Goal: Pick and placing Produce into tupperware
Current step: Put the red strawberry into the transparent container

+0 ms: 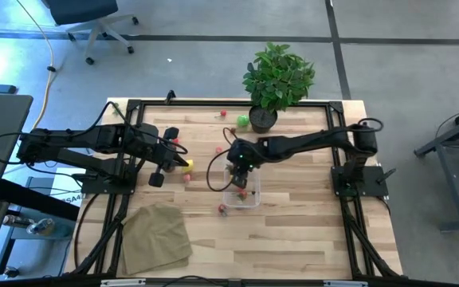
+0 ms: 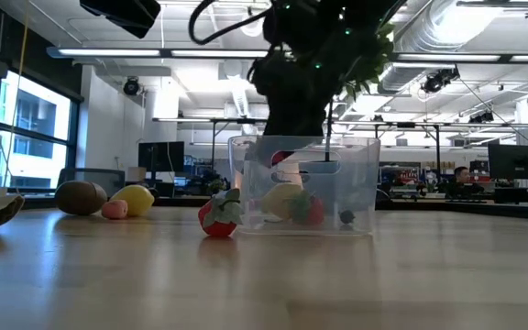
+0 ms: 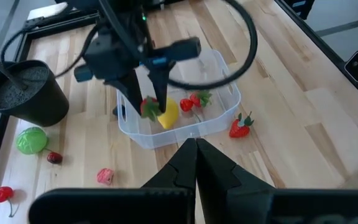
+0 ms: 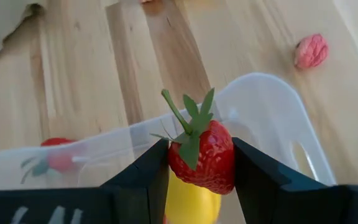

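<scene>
**Strawberry over the tub**

While gripping a red strawberry between its fingers, the right hand is hovering inside the clear tupperware, just above a yellow piece lying in it. Another strawberry is lying on the counter just beside the tub's wall. Farther off, the left hand is waiting with fingers pressed together, near loose produce.

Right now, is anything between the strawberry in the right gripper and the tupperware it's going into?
Nothing visible. The right gripper holds the strawberry just above the open, lidless tupperware; only a yellow piece lies beneath it.
</scene>
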Controlling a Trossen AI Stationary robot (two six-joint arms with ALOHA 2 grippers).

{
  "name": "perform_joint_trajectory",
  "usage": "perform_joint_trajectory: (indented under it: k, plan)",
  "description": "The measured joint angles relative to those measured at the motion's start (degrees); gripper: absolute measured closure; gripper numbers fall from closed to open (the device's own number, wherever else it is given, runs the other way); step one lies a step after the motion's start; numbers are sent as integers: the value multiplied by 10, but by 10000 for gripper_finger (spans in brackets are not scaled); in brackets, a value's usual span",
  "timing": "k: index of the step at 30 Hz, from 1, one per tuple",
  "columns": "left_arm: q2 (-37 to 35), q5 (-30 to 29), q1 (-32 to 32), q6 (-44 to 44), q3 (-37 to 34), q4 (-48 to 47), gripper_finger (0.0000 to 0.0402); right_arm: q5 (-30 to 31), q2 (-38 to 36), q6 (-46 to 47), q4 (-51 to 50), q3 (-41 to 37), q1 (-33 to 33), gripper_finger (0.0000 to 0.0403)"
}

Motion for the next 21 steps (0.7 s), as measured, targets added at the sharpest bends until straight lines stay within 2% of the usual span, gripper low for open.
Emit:
perform_joint_trajectory:
  k: [8,21]
  plan:
    - [0,0,0,0,0,0,401,24,13,55,-17,3,0,267]
    - [0,0,0,0,0,0,401,15,13,60,-22,3,0,265]
